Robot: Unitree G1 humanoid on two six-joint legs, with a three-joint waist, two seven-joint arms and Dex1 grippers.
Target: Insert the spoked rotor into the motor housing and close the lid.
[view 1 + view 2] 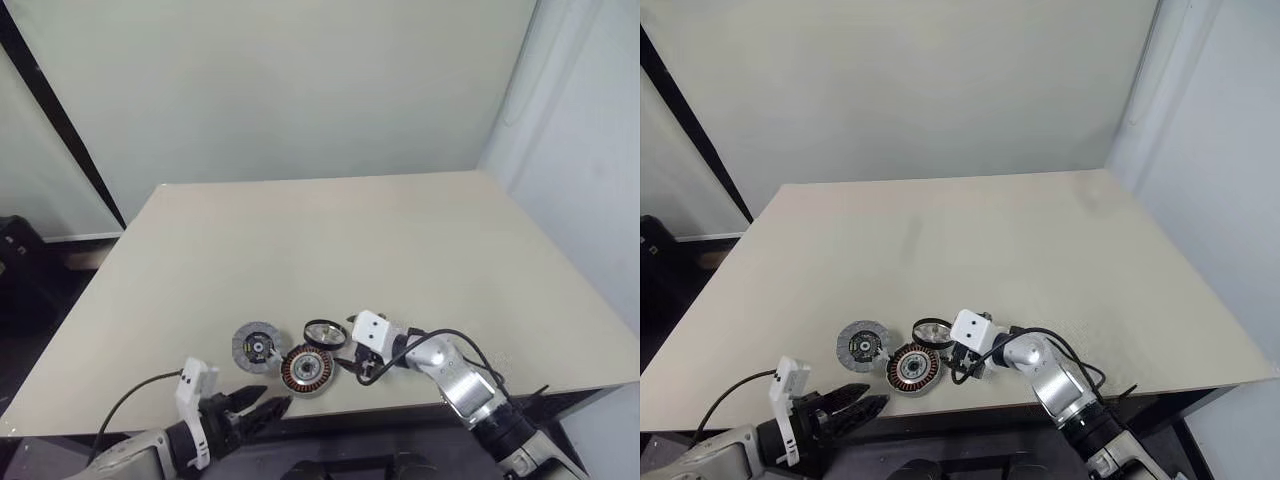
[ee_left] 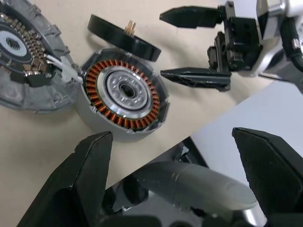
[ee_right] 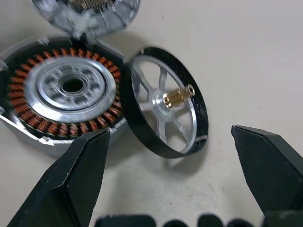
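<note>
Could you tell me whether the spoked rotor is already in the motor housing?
Out. The spoked rotor leans tilted against the motor housing, whose copper windings and hub are uncovered.

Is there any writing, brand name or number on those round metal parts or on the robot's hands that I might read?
None can be read.
The lid with the circuit board: small components, no legible marking.
The motor housing: no text.
The spoked rotor: no text.
The left gripper and the right gripper: plain black fingers, no label.
</note>
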